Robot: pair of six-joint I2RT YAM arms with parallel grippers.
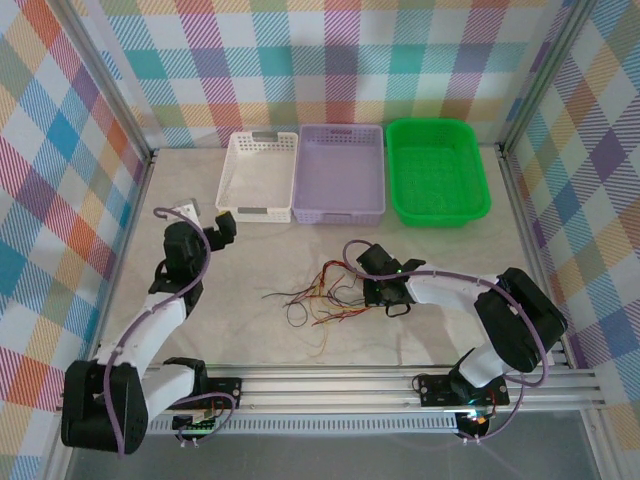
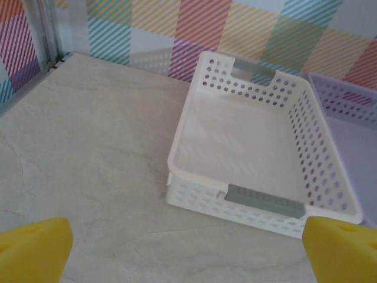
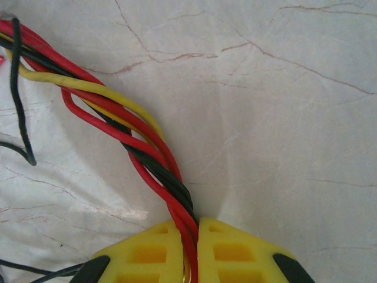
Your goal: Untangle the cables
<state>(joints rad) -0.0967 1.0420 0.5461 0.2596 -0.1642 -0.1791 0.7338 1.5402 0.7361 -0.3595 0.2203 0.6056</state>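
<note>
– Holding anything, that right gripper [image 3: 189, 250]?

– Yes. Its yellow fingers [image 3: 147, 254] are pressed almost together, and a twisted bundle of the cables [image 3: 150, 154] runs down into the narrow slit between them. Red, black and yellow strands are wound round one another there.

– And where does the bundle lie?

– On the pale, veined tabletop [image 1: 250, 340]. From the right wrist, the bundle climbs from the fingers toward the upper left corner, and a single black strand curls apart from it at the left edge. From above, the whole tangle sprawls in the middle of the tabletop, in front of the lilac basket [image 1: 343, 172] and just left of the right gripper. Thin loops trail off to the left and toward the near edge.

– What about the left gripper [image 2: 188, 250]?

– Wide open, with nothing between its fingers. The two yellow tips sit in the bottom corners of the left wrist view, far apart. It is raised above the tabletop, well apart from the cables, near the front left corner of the white basket [image 2: 194, 197].

– How are the baskets arranged?

– In a row along the far wall: white on the left, lilac in the middle and touching the white one, the green basket [image 1: 437, 170] on the right.
</note>
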